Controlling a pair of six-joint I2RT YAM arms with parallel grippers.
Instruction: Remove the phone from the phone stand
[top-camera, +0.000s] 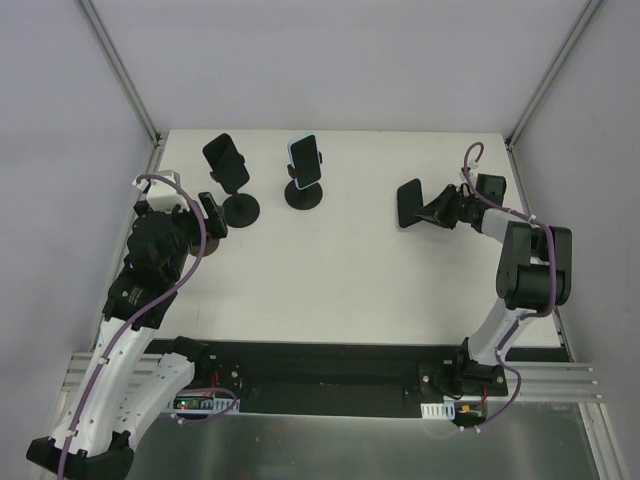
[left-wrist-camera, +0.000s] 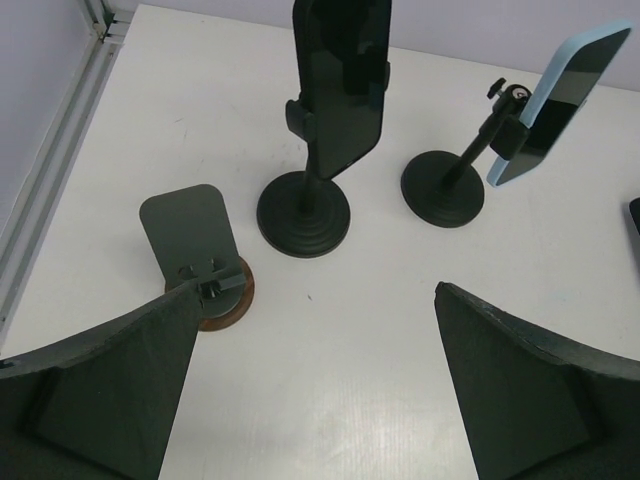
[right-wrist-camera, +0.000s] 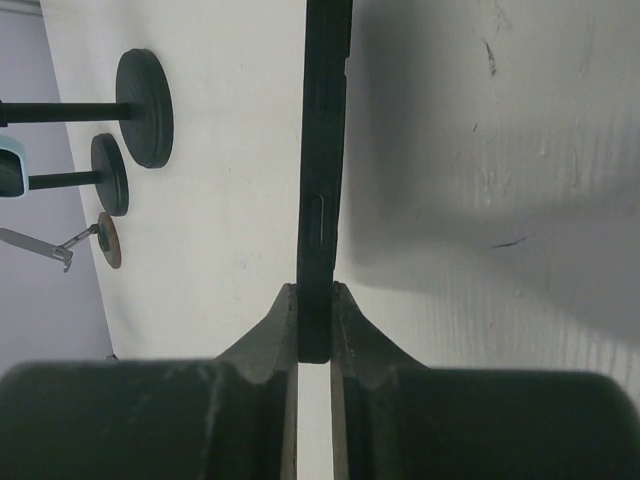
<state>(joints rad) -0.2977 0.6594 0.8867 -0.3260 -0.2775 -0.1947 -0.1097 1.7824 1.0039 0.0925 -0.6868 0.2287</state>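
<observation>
Gripping black phone edgewise, right pincer clamped | left pincer spread wide, holding nothing | phone stand nearby

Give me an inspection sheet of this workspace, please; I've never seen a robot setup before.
Surface: white table.
Job's things: held phone, black, clear of any stand; empty stand with a brown base, at the left.
Clutter: black phone on its stand; blue-cased phone on its stand.
End effectors: left end effector open, holding nothing; right end effector shut on the held phone's edge.
Cables: purple cables looping along both arms.
Surroundings: grey walls; metal frame rail.
</observation>
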